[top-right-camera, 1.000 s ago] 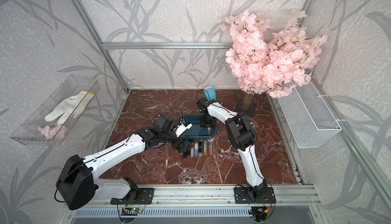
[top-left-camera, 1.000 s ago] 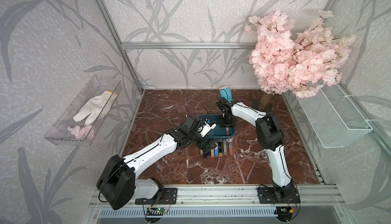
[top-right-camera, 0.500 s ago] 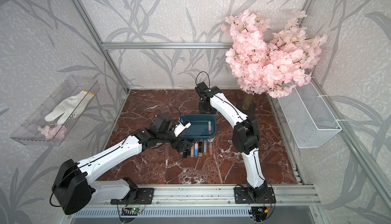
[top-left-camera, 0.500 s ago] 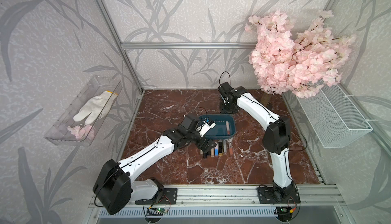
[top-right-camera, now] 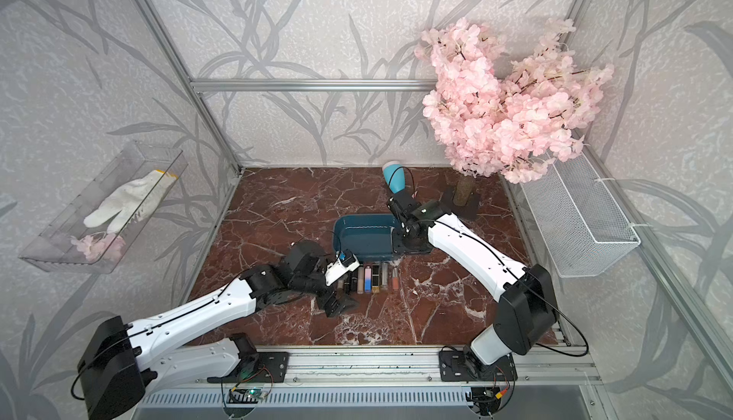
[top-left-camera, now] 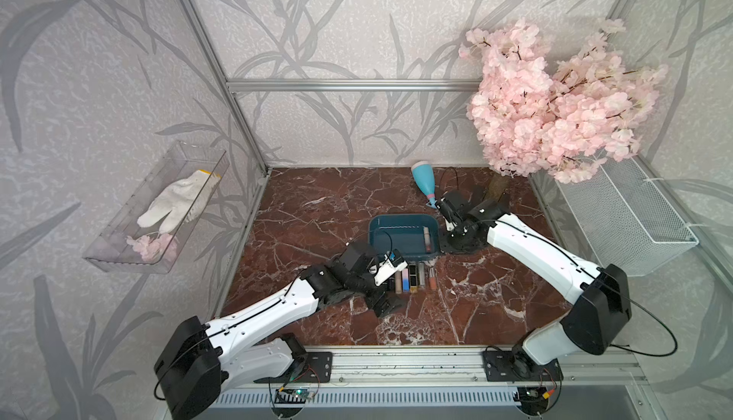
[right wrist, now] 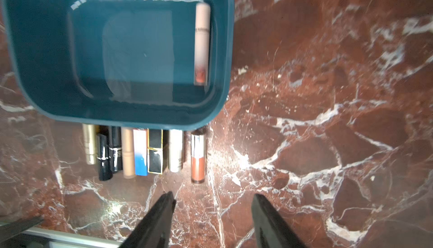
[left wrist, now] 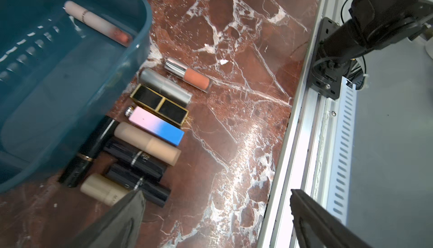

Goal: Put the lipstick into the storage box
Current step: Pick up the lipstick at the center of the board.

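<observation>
Step now: one lipstick is already in, and the next one has not been picked up yet.
Storage box: the storage box sits on the red marble worktop.
Lipstick inside: a pale pink lipstick lies flat in the box, close along one side wall.
Row of lipsticks: the other lipsticks lie side by side on the worktop, just beside the box's front wall.
Left fingers: the left gripper is spread wide and holds nothing; it hangs near the end of the row farthest from the orange tube.
Right fingers: the right gripper is parted and holds nothing; it is beside the box.
Orange tube: the orange tube lies a little apart at the end of the row.
Next move: I think a gripper must go down over one lipstick, squeeze it, and lift it over the box wall.
Care: the lipsticks touch each other, so a finger could push the one next to it.
</observation>
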Robot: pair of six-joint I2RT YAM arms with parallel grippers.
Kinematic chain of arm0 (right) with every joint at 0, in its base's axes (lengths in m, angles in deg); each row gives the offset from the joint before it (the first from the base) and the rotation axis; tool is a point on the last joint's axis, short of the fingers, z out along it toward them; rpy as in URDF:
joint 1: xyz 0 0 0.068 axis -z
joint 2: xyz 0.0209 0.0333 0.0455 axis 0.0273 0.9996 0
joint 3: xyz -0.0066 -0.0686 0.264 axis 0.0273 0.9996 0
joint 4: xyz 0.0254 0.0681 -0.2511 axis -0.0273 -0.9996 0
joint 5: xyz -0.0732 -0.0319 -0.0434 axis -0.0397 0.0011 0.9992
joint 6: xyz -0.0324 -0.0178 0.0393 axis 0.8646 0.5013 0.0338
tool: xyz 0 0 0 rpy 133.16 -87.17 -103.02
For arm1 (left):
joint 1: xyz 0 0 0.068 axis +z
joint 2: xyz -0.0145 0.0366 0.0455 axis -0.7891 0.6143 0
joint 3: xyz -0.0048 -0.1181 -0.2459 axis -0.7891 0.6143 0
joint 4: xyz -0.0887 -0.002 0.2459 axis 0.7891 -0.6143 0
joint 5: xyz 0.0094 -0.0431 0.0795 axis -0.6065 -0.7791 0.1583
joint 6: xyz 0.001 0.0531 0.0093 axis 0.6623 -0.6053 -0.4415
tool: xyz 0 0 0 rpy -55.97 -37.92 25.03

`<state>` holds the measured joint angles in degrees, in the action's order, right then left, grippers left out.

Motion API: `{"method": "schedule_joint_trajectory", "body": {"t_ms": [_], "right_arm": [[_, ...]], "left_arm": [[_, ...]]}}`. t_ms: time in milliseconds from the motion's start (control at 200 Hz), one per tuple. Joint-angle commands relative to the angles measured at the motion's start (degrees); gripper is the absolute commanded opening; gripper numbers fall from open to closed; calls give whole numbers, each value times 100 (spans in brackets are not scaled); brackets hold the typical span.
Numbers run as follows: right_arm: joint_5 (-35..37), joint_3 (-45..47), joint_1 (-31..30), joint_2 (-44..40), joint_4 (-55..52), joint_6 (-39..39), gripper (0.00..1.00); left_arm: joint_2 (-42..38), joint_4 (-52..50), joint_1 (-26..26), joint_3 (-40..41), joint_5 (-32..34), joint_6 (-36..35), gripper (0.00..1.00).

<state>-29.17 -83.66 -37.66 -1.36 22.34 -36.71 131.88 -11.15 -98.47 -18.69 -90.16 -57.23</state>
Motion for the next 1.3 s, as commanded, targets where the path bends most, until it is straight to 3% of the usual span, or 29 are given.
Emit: {"method": "schedule_joint_trajectory", "body": {"t_ms": [0,315,710,1295], "right_arm": [[-62,518,-175,-325,348,-274,61],[156,972,-858,221,822,-609,61],[278,920,-873,986,1203,-626,47],[323,1102,-865,1478,1401,-715,42]], "left_arm": [[-277,206,-115,190,146,219,100],[-558,86,-232,234,475,258,100],[-647,-99,-250,178,523,153,100],[-647,-98,-250,162,532,155,100]]}}
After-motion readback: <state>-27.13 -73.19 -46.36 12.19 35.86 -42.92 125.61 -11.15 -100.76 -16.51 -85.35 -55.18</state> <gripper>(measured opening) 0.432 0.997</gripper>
